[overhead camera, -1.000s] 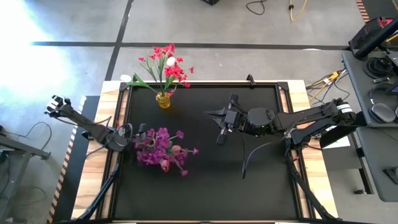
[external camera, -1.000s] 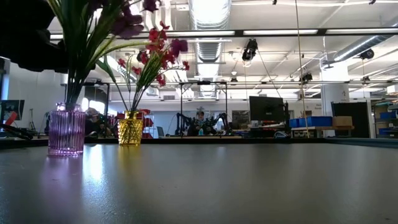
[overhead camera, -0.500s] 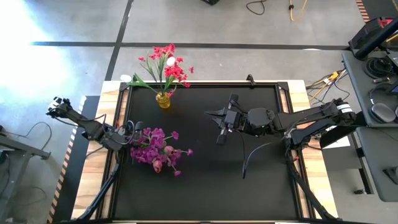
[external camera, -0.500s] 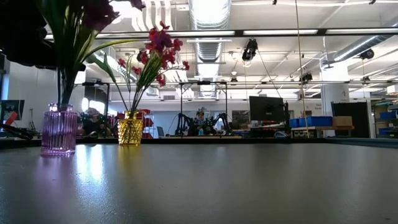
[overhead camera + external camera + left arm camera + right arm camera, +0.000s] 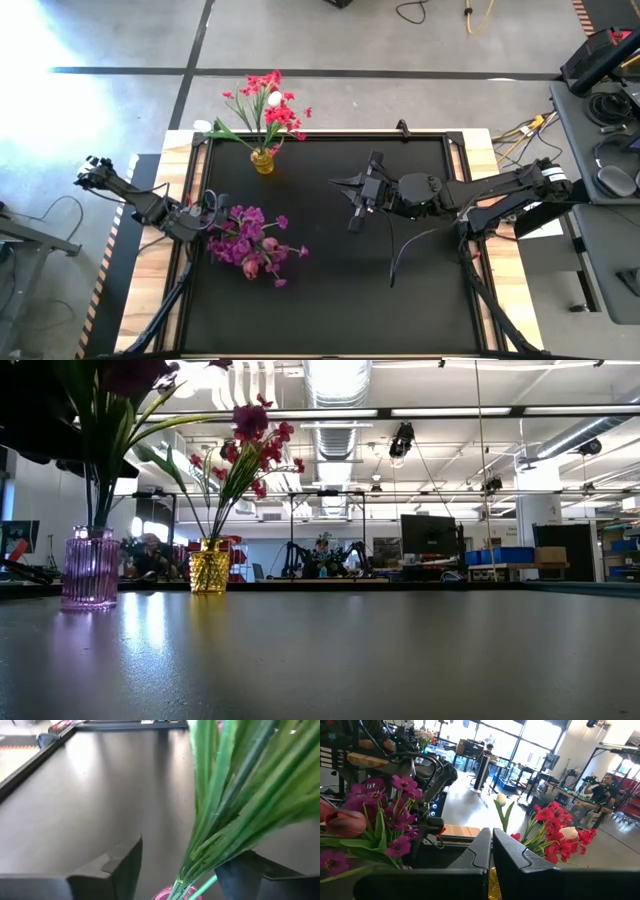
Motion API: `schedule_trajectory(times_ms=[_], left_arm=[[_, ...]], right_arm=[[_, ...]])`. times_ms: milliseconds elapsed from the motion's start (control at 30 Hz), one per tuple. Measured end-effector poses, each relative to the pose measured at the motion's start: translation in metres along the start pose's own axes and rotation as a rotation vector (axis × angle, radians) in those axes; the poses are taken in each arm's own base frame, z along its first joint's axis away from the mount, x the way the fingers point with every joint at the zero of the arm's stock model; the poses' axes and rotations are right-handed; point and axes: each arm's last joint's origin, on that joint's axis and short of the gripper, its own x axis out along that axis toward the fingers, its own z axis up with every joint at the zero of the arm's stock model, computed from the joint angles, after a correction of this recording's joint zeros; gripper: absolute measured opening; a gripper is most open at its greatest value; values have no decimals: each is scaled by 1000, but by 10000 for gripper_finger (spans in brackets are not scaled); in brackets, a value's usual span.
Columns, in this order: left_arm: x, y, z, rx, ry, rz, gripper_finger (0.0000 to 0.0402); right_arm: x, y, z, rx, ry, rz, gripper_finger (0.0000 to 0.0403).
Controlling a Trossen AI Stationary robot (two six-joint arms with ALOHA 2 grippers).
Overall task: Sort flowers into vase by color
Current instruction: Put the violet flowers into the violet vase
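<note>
We recorded a black table [image 5: 330,290] with wooden side rails, standing on a grey concrete floor [image 5: 400,95] crossed by dark tape lines. At the table's far edge toward its left corner stood a yellow vase [image 5: 263,160] holding the red-pink flowers [image 5: 272,108] and one white bud [image 5: 274,99]. Near the left edge, about mid-depth, the purple flowers [image 5: 245,243] stood in a pink-purple vase [image 5: 89,567]. The left gripper [image 5: 182,870] sat low at that vase with its fingers spread either side of the green stems [image 5: 225,805], not clamping them. The right gripper [image 5: 354,203] waited over the table's middle, fingers pressed together and empty. Across the table we saw an open lab hall: ceiling ducts [image 5: 335,385], strip lights, monitors [image 5: 428,535] and benches, with a seated person [image 5: 322,552] far off.
</note>
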Motion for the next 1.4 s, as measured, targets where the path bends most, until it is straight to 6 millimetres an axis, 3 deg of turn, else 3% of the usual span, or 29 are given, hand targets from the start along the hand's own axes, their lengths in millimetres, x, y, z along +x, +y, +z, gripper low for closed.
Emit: schedule_trajectory(times_ms=[233, 1400], left_arm=[[-4, 0, 8, -40, 23, -16, 242], [-19, 6, 21, -91, -50, 23, 223]], right_arm=[[0, 0, 0, -3, 0, 0, 11], [0, 1, -2, -12, 22, 7, 11]])
